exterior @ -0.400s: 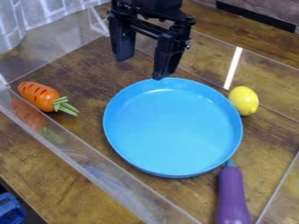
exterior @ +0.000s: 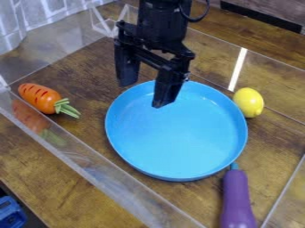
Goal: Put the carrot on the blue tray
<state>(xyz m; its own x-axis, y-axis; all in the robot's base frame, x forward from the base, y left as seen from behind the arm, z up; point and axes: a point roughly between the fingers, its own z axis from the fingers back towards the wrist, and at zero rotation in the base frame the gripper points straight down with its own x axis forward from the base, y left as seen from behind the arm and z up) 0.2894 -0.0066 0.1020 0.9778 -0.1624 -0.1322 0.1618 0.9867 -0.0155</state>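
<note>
The carrot (exterior: pixel 41 98), orange with dark ridges and a green top, lies on the wooden table at the left, close to the clear wall. The blue tray (exterior: pixel 220 151) is a large round plate in the middle of the table, with nothing in it. My gripper (exterior: pixel 145 82) hangs above the tray's back left rim, pointing down. Its two black fingers (exterior: pixel 125 69) stand apart, open, with nothing between them. It is well to the right of the carrot and above it.
A yellow lemon (exterior: pixel 249 101) sits just right of the tray. A purple eggplant (exterior: pixel 237 201) lies at the tray's front right. Clear plastic walls (exterior: pixel 60 44) enclose the table on the left, front and back.
The gripper has come down and forward toward the tray's back left rim, staying open. Carrot, lemon and eggplant have not moved.
</note>
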